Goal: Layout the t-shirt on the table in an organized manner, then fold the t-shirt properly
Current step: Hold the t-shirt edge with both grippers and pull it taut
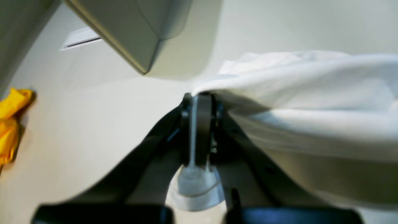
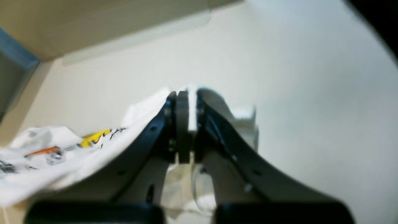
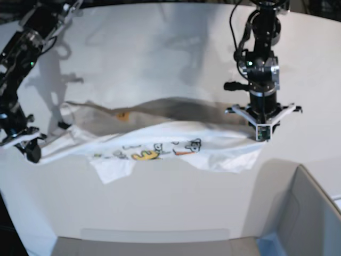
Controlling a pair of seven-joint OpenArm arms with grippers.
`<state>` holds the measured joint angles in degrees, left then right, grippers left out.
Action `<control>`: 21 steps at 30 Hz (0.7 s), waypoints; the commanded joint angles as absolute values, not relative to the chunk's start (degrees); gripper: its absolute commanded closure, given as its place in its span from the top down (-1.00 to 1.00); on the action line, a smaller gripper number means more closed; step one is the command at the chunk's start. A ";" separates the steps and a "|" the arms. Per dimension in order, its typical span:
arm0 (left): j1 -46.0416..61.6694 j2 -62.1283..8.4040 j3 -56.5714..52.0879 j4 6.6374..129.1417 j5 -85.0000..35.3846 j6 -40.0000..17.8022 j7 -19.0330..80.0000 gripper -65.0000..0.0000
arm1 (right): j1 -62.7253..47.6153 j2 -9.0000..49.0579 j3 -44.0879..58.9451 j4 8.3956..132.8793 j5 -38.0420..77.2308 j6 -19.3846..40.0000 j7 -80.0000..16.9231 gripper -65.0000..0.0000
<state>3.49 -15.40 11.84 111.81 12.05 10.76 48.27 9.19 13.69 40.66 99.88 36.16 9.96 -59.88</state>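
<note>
The white t-shirt [image 3: 160,141] hangs stretched between my two grippers just over the white table [image 3: 160,42], its colourful print [image 3: 149,152] facing forward. My left gripper [image 3: 261,134] on the base view's right is shut on one end of the cloth. In the left wrist view the left gripper [image 1: 197,96] pinches a white edge and the t-shirt [image 1: 311,93] trails off to the right. My right gripper [image 3: 29,150] on the base view's left is shut on the other end. The right wrist view shows the right gripper [image 2: 186,93] clamped on fabric, the printed t-shirt [image 2: 62,149] draping to the left.
A grey box [image 3: 303,213] with a blue corner [image 3: 272,242] stands at the table's near right. The same grey box [image 1: 133,31] shows above the left gripper. A yellow cloth-like thing [image 1: 9,124] lies at the left edge of the left wrist view.
</note>
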 commanded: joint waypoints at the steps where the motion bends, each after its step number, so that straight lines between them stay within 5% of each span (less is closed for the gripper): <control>1: -0.92 -15.60 13.05 110.64 12.88 10.86 46.64 -1.00 | 12.09 15.34 40.92 97.19 36.53 9.89 -58.07 -1.00; 3: -5.58 -15.60 15.43 104.31 12.79 10.51 46.73 -0.97 | 14.37 16.31 40.92 91.03 36.35 9.98 -58.07 -1.00; 7: -16.75 -15.60 23.69 87.16 13.14 4.26 49.01 -0.35 | 16.48 16.84 40.92 86.20 36.44 9.98 -58.07 -1.00; 12: -19.65 -15.60 28.26 85.32 13.49 2.68 53.14 0.20 | 16.48 17.01 38.46 86.02 36.18 9.98 -57.89 -1.00; 21: -12.62 -14.99 17.54 94.46 10.68 2.51 45.14 0.25 | 16.31 17.10 37.41 86.02 36.18 9.98 -57.89 -1.00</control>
